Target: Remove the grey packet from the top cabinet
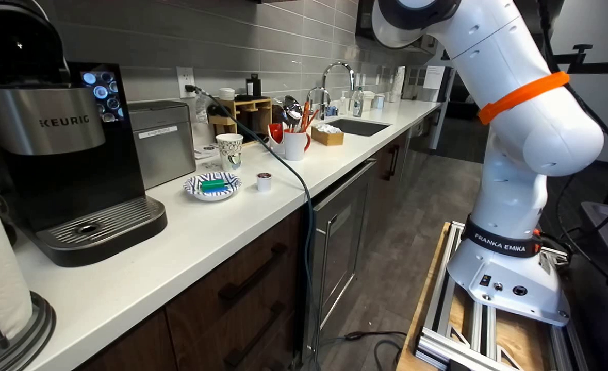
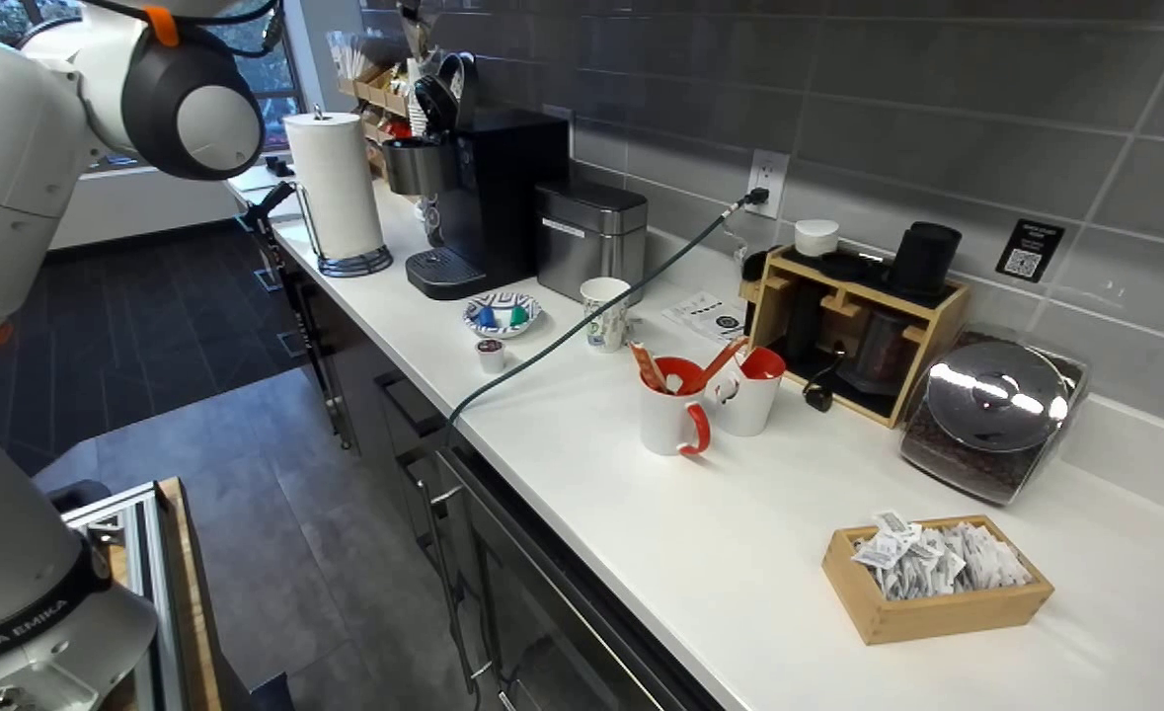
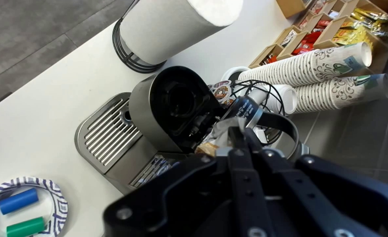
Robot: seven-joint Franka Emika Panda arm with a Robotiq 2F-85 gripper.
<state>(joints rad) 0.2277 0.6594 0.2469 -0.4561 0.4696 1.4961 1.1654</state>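
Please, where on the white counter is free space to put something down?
Two patches of the counter look bare: between the mugs and the wooden box, and in front of the coffee machine, between the plate and paper towels. It is crowded around the metal bin, paper cup and wooden rack; a cable crosses there.

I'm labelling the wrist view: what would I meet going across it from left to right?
Plate → drip tray → paper roll → cup stacks.
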